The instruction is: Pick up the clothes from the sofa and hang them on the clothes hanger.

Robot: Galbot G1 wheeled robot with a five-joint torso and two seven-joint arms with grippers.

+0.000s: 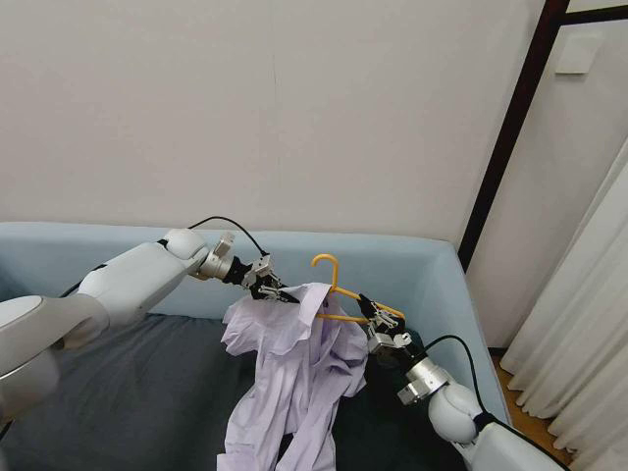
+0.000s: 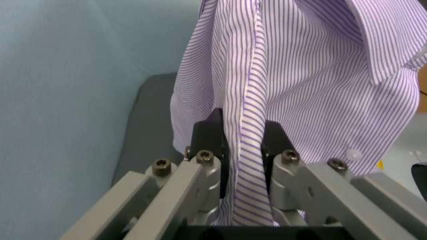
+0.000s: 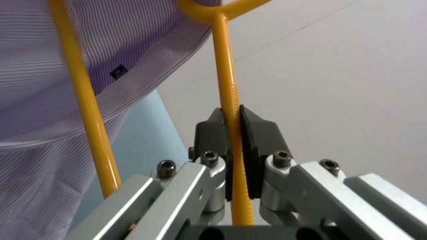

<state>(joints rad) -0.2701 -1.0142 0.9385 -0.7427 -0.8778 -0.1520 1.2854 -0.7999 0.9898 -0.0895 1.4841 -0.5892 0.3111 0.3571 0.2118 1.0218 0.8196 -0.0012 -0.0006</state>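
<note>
— Right gripper (image 3: 231, 131) sits closest, its jaws clamped on 1 thin bar of the yellow hanger (image 1: 340, 287). It holds the hanger up over the right end of the sofa (image 1: 98, 243), short of the backrest.
— And the shirt?
— Striped shirt (image 1: 294, 365) drapes over the hanger end nearer the left gripper (image 2: 241, 142), tail trailing toward the dark seat cushion (image 1: 118, 392). That gripper is closed tight on a fold of the cloth, up beside the hook.
— What worries you?
— Weight loads 1 side, so the hanger could twist in that narrow pinch. Its other end looks bare. I judge that if the left gripper lets go now, the shirt may slide off onto the seat.
— Anything else?
— Too hard a leftward pull could drag the collar off.
</note>
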